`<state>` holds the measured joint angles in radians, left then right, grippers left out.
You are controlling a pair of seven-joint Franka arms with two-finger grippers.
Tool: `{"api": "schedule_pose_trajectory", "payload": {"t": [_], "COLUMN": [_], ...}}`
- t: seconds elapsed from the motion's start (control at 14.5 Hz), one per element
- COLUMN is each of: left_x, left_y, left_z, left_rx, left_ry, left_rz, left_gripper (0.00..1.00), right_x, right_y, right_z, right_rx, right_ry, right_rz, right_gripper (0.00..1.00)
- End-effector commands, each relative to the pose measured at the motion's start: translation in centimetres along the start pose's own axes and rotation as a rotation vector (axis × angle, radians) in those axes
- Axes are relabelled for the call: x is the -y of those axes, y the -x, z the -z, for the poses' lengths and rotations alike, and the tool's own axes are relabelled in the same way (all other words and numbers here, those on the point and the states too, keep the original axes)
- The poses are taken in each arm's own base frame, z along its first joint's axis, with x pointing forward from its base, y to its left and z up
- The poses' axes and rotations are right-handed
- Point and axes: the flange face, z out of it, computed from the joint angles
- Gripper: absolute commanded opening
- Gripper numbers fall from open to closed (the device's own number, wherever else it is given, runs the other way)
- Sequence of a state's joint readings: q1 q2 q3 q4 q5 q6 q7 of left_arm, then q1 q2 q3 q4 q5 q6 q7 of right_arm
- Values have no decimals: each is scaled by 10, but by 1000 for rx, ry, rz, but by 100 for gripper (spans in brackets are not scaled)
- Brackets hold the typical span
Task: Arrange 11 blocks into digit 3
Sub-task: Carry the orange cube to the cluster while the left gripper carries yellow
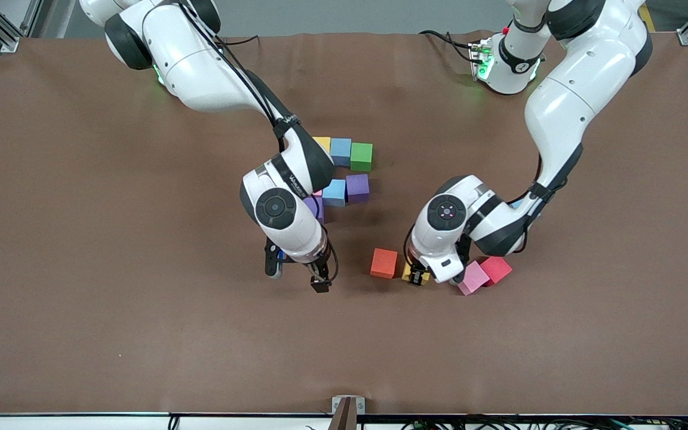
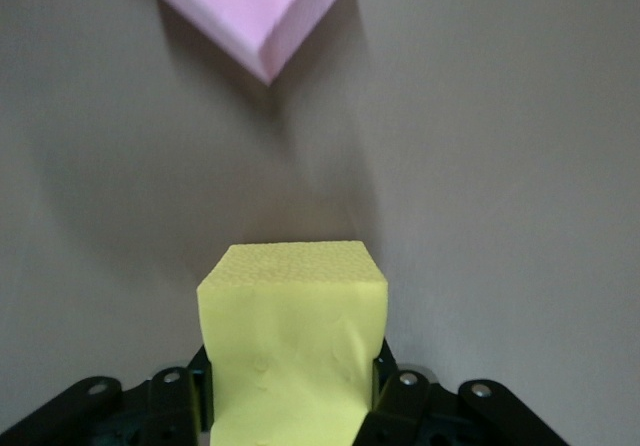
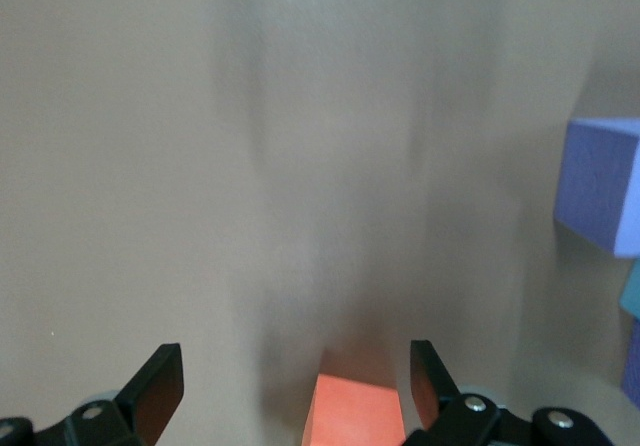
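Observation:
My left gripper (image 1: 418,277) is shut on a yellow block (image 1: 411,273) low at the table, between an orange block (image 1: 384,263) and a pink block (image 1: 473,278). In the left wrist view the yellow block (image 2: 292,331) fills the jaws and the pink block (image 2: 250,6) lies ahead. Farther from the front camera sits a group of touching blocks: yellow (image 1: 322,143), light blue (image 1: 340,151) and green (image 1: 361,156), then purple (image 1: 357,187), light blue (image 1: 334,192) and a partly hidden purple one (image 1: 314,209). My right gripper (image 1: 296,276) stands open and holds nothing, toward the right arm's end from the orange block (image 3: 355,414).
A red cube (image 1: 495,270) touches the pink block on the side toward the left arm's end. The right arm's wrist hangs over part of the block group. A purple block (image 3: 600,186) shows at the edge of the right wrist view. The brown cloth (image 1: 141,334) covers the table.

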<state>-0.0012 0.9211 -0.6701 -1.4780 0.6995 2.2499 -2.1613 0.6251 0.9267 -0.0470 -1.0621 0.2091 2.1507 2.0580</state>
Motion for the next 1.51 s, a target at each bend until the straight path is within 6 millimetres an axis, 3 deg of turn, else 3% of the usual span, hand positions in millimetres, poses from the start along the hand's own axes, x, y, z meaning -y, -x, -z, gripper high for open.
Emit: {"api": "schedule_pose_trajectory", "payload": {"t": [0.0, 0.21, 0.62, 1.1, 1.44], "left_x": [-6, -6, 0, 11, 19], "left_y": [5, 13, 66, 120, 147], "left_z": [6, 5, -9, -7, -1], "left_rx": [7, 11, -12, 25, 48], "left_ry": [3, 4, 20, 21, 12], "left_rz": [22, 30, 79, 96, 106], "left_gripper": [24, 24, 24, 24, 24], "right_x": [0, 0, 0, 3, -6], "right_y": [-1, -2, -2, -9, -2], "right_z": [2, -1, -1, -2, -9], "right_rx": [57, 60, 62, 53, 35], "right_ry": [25, 31, 29, 33, 47], "right_rz": [-83, -109, -106, -109, -99], "right_gripper": [100, 100, 100, 100, 100]}}
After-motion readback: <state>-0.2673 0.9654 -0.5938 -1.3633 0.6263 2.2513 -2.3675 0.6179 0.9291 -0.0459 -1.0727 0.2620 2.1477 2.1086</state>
